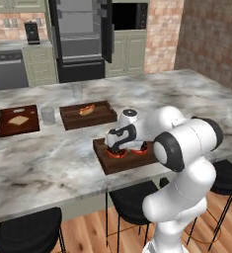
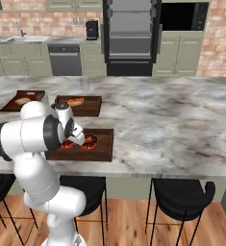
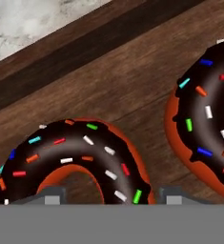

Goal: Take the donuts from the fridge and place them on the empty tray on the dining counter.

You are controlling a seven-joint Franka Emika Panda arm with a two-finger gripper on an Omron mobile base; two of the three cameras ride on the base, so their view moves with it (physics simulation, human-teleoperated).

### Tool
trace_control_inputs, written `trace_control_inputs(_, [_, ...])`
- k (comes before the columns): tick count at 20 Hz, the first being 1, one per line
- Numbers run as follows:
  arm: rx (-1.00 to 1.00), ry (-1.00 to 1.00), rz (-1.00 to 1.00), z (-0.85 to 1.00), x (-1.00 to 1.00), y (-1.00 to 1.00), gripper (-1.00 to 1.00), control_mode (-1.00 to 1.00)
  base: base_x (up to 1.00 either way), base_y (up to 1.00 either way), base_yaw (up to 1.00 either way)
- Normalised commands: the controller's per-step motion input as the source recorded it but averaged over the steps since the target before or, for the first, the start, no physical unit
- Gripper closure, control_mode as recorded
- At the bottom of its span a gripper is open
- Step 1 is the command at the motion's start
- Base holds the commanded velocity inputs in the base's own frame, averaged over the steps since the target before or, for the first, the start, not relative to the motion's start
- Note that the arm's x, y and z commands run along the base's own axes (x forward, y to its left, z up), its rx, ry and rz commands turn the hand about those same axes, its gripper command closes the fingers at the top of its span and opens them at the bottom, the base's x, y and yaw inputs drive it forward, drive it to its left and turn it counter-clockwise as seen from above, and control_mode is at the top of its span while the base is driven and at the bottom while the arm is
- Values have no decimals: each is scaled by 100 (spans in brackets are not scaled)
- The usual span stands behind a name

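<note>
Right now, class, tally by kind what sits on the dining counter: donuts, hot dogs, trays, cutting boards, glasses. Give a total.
Donuts: 2
Hot dogs: 1
Trays: 2
Cutting boards: 1
Glasses: 2
Total: 8

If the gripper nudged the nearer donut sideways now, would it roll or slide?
Probably slide, not roll: the nearer donut lies flat on the tray, icing up. It looks small and likely light. The tray's low rim would probably stop it; the second donut sits close beside, so they might bump.
</note>
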Motion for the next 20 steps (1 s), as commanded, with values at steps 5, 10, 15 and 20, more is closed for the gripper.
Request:
trace_control_inputs(5, [0, -7, -1, 28, -20, -4, -100, -100, 0, 0, 0])
trace_control_inputs(10, [0, -1, -5, 99, -38, 0, -100, -100, 0, 0, 0])
trace_control_inputs(15, [0, 0, -5, 100, -51, -1, -100, -100, 0, 0, 0])
trace_control_inputs(20, [0, 0, 0, 100, -84, -19, -100, -100, 0, 0, 0])
